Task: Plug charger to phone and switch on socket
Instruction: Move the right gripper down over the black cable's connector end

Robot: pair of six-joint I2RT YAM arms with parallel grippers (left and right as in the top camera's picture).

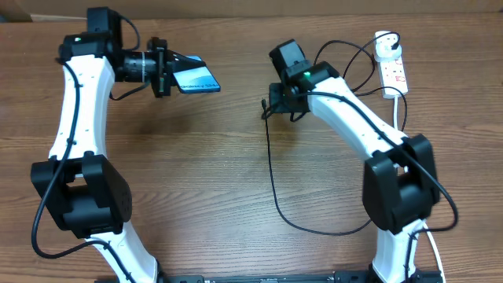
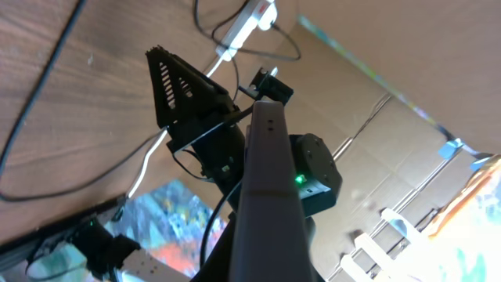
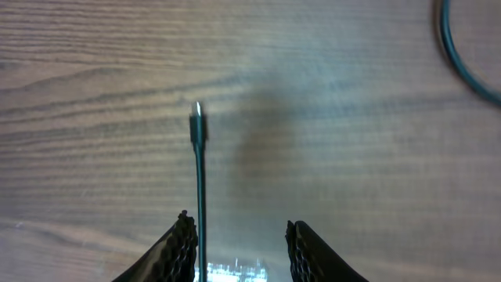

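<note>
1. Left gripper [image 1: 163,67] is clamped on the phone [image 1: 195,77], which sticks out toward the right arm with its blue screen lit and facing up.
2. The left wrist view shows the phone only edge-on, as a grey bar. It doesn't clearly show its own fingers.
3. Right gripper [image 1: 273,106] is mid-table, well apart from the phone. Only the right wrist view shows its state: fingers [image 3: 184,247] are spread, with nothing pinched between them.
4. Charger cable [image 3: 200,188] runs along the inner side of one finger. Its tip [image 3: 198,129] pokes out ahead over the wood.
5. Overhead only: the cable trails down the table [image 1: 196,173] and loops right.
6. Power strip [image 1: 394,71] is at the far right with the white plug [image 1: 384,45] at its far end. The switches are too small to read.
</note>
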